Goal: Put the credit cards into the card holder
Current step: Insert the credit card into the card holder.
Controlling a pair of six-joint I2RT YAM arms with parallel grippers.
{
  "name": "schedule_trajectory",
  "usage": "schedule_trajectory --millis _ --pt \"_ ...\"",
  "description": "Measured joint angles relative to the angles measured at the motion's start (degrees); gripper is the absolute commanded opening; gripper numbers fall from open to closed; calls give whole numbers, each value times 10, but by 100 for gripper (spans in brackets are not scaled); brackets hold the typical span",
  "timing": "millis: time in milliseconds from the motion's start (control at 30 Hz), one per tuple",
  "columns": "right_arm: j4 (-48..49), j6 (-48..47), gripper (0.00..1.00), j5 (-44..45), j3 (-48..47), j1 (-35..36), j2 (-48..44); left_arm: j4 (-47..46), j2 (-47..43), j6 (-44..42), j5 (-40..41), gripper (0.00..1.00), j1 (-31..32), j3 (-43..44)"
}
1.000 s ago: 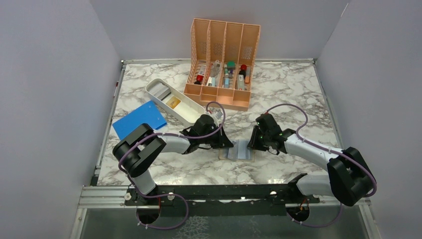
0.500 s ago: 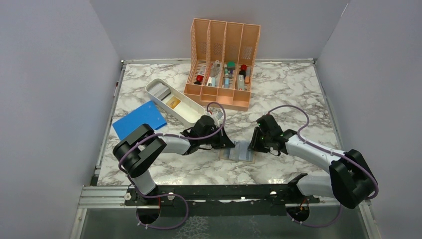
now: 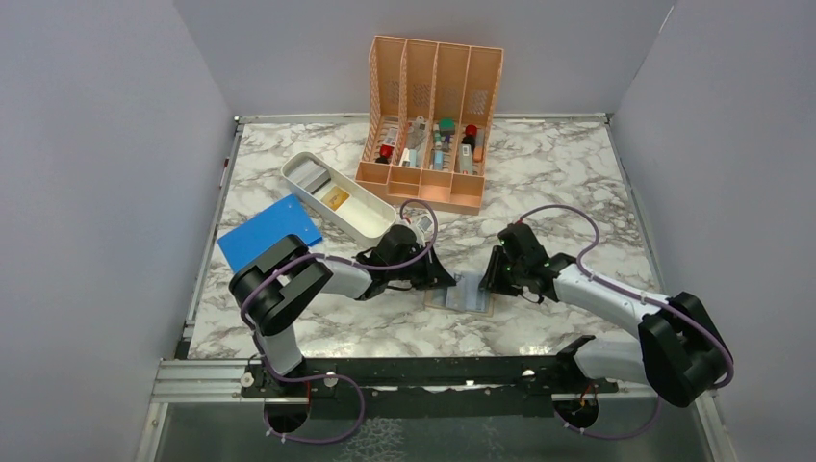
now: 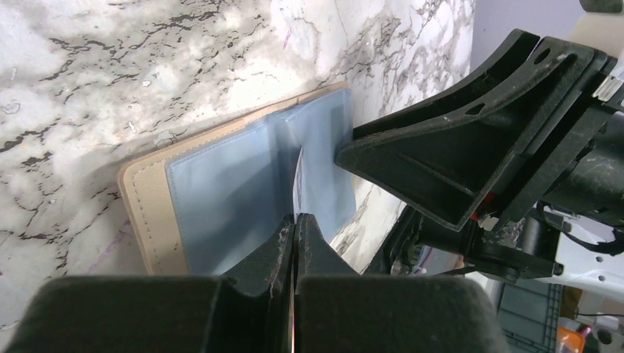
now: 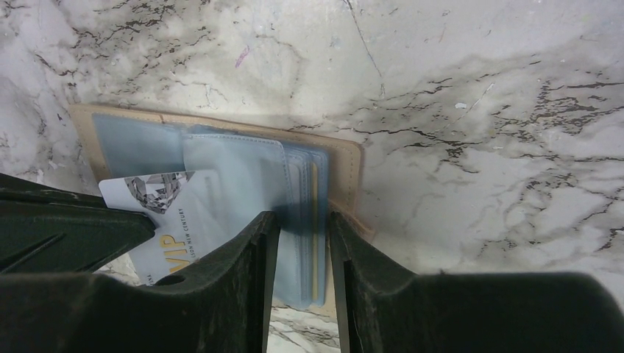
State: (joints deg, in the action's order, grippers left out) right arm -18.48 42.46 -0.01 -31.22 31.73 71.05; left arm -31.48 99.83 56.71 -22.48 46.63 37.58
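The tan card holder (image 3: 462,292) lies open on the marble, clear sleeves up. It also shows in the left wrist view (image 4: 221,191) and the right wrist view (image 5: 221,158). My left gripper (image 3: 441,278) is at its left edge, shut on a white credit card, seen edge-on (image 4: 298,176). The card bears "VIP" and a diamond print (image 5: 173,213), and its far end lies among the sleeves. My right gripper (image 3: 493,279) is over the holder's right side, slightly open, fingertips (image 5: 257,243) straddling the sleeve stack. A gold-yellow card edge (image 5: 315,213) shows in that stack.
A white oblong tray (image 3: 370,223) behind the left arm holds a gold-yellow card (image 3: 336,198) and grey items. A large blue sheet (image 3: 269,234) lies to its left. An orange slotted rack (image 3: 428,125) with small items stands at the back.
Both grippers stay at the card holder. My right gripper has shifted slightly nearer and to the right. My left arm's elbow has swung a little to the right.
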Motion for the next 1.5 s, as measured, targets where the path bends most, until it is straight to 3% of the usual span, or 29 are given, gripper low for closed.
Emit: schedule_trajectory --millis 867,1133,1267,1367,1500 --pt "21 -5 42 -17 18 -3 -21 -42 31 64 40 0 18 2" --pt "21 -9 43 -28 19 -3 -22 -49 36 63 46 30 27 2" --pt "21 -10 43 -31 19 -3 -22 -48 36 58 52 36 28 1" --pt "21 -11 43 -31 19 -3 -23 -48 36 56 53 36 29 1" --pt "19 -12 43 -32 19 -3 -24 -47 36 54 56 20 30 1"
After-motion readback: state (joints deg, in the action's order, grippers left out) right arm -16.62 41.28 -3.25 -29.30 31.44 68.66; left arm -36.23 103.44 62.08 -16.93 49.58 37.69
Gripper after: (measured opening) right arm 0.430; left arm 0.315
